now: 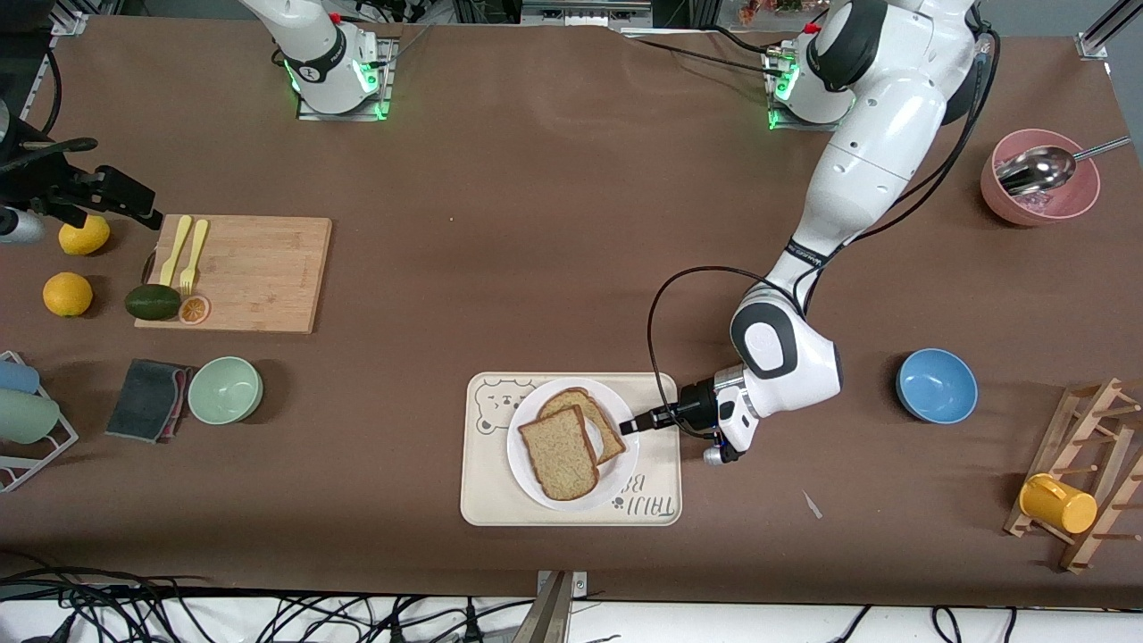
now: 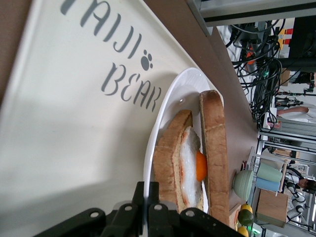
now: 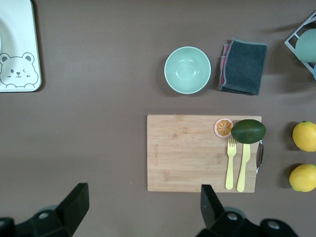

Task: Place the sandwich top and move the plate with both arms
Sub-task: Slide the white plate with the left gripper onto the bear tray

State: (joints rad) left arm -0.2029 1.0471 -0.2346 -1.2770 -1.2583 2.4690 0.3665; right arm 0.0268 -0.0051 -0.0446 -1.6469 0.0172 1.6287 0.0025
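Note:
The white plate (image 1: pixel 613 474) rests on the cream bear tray (image 1: pixel 487 500) near the front edge of the table. On it, the sandwich top (image 1: pixel 558 453) lies partly over a lower bread slice (image 1: pixel 600 423). In the left wrist view the sandwich top (image 2: pixel 215 148) sits above a fried egg (image 2: pixel 191 155) on the lower slice (image 2: pixel 170 158). My left gripper (image 1: pixel 627 425) is shut on the plate's rim (image 2: pixel 163 113) on the side toward the left arm's end; its jaws (image 2: pixel 147 185) pinch the thin edge. My right gripper (image 3: pixel 143 197) hangs open high over bare table beside the cutting board, holding nothing.
A wooden cutting board (image 1: pixel 237 272) carries a yellow fork and knife, an avocado (image 1: pixel 152 302) and an orange slice. Two lemons (image 1: pixel 68 294), a green bowl (image 1: pixel 225 389) and a grey cloth (image 1: pixel 147 387) lie around it. A blue bowl (image 1: pixel 936 385), a pink bowl (image 1: pixel 1040 179) and a mug rack (image 1: pixel 1085 478) stand toward the left arm's end.

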